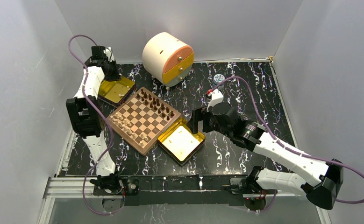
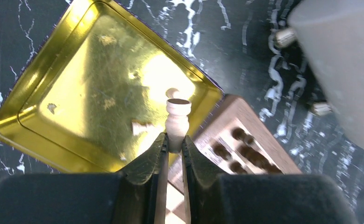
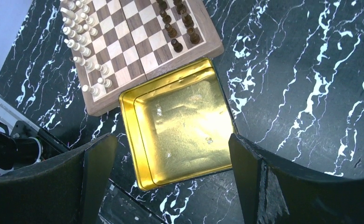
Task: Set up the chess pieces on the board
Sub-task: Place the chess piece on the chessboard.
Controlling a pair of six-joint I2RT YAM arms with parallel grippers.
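Observation:
The board lies mid-table, dark brown pieces along its far right side, light tan pieces along its near left side. My left gripper is shut on a light tan piece and holds it above the gold tin at the board's far left corner. Two more light pieces lie in that tin. The board's corner with dark pieces shows beside it. My right gripper is wide open and empty above the other gold tin, which holds no pieces.
A cream and orange round drawer box stands behind the board. A small round patterned disc lies at the back right. The right gold tin touches the board's near right edge. White walls enclose the table.

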